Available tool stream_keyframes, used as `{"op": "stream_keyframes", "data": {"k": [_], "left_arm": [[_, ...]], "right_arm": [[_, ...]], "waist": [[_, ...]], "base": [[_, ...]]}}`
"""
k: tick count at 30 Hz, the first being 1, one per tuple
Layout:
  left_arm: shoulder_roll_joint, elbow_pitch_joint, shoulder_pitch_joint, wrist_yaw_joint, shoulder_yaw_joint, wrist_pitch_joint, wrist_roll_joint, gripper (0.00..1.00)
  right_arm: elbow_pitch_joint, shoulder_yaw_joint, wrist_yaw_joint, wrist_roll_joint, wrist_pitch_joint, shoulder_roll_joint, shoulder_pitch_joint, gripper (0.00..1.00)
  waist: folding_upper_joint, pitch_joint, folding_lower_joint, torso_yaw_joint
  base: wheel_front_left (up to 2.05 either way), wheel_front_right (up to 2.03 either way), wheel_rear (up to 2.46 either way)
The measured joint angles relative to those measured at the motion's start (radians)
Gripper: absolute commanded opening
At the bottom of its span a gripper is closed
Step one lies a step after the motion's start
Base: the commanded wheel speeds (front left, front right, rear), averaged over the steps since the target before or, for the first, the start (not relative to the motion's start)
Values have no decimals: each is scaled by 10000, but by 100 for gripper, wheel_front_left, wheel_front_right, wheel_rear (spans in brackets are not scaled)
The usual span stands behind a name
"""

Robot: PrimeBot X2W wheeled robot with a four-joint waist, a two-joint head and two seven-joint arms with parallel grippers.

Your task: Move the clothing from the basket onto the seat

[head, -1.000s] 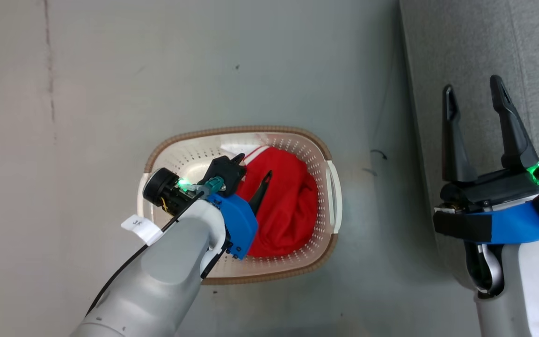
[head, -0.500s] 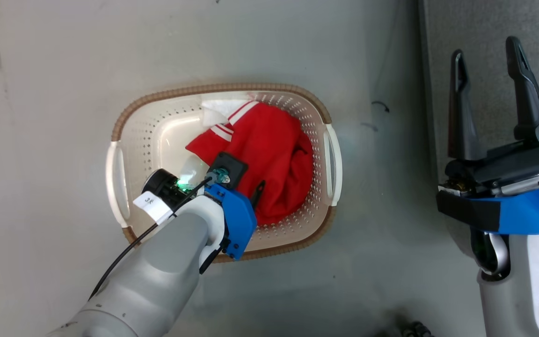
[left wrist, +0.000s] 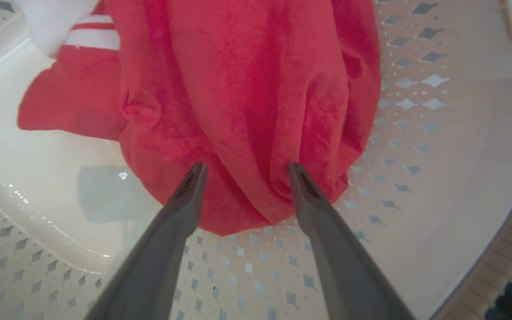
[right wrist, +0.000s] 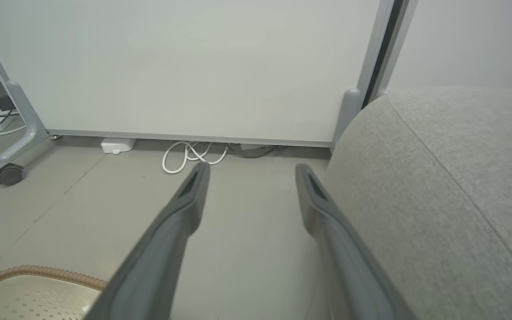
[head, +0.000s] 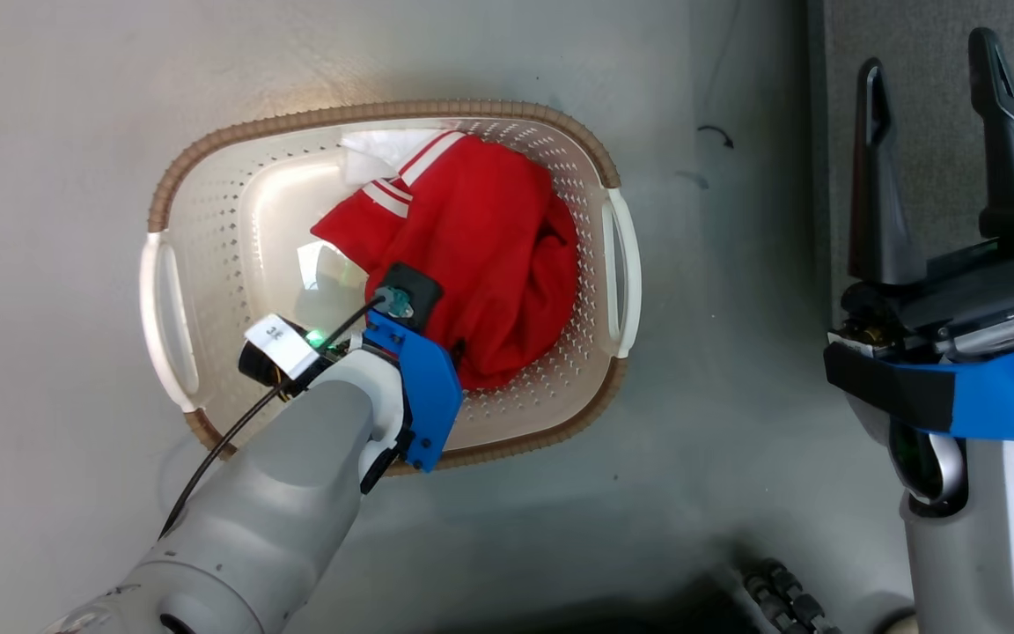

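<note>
The left gripper [left wrist: 246, 171] is spread, its tips seemingly pressing the red clothing [head: 481, 255] heaped toward 3 o'clock in the laundry basket [head: 384, 110], while farther at 3 o'clock the right gripper [head: 928, 62] hangs released beside the grey sofa seat [right wrist: 438, 178].

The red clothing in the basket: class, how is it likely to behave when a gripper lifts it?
Probably floppy: the clothing lies in crumpled folds, so it should drape and trail from the left gripper. Likely light, being soft fabric. A loose part may catch on the basket rim.
</note>
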Motion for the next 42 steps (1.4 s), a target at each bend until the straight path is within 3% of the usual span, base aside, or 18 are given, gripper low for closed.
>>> {"op": "stream_keyframes", "data": {"k": [17, 24, 25, 26, 27, 28, 42], "left_arm": [[29, 295, -689, 0, -403, 247, -744, 100], [-12, 541, -932, 0, -499, -150, -842, 100], [-12, 598, -978, 0, -533, -150, -798, 79], [-15, 669, -1018, 0, -541, -192, -763, 39], [-21, 713, -1039, 2, -541, -255, -769, 10], [-25, 755, -1043, 2, -546, -263, -769, 0], [-67, 207, -973, 0, -625, -882, -1089, 0]], "right_arm": [[-569, -52, 0, 84, 0, 0, -8, 100], [-832, -61, 0, 65, 0, 0, 18, 100], [-863, -63, 0, 65, 0, 0, 26, 100], [-894, -63, 0, 65, 0, 0, 33, 100], [-928, -63, 0, 67, 2, 0, 46, 100], [-947, -58, 0, 82, 0, 0, 48, 100], [-792, -84, 0, 163, 0, 0, -19, 100]], "waist": [[0, 964, 0, -191], [0, 1260, -1, -221], [0, 1285, -1, -227], [0, 1305, -1, -231], [0, 1315, -1, -230], [0, 1319, -1, -233], [0, 846, -1, -113]], "base": [[0, 0, 0], [0, 0, 0], [0, 0, 0], [0, 0, 0], [0, 0, 0], [0, 0, 0], [0, 0, 0]]}}
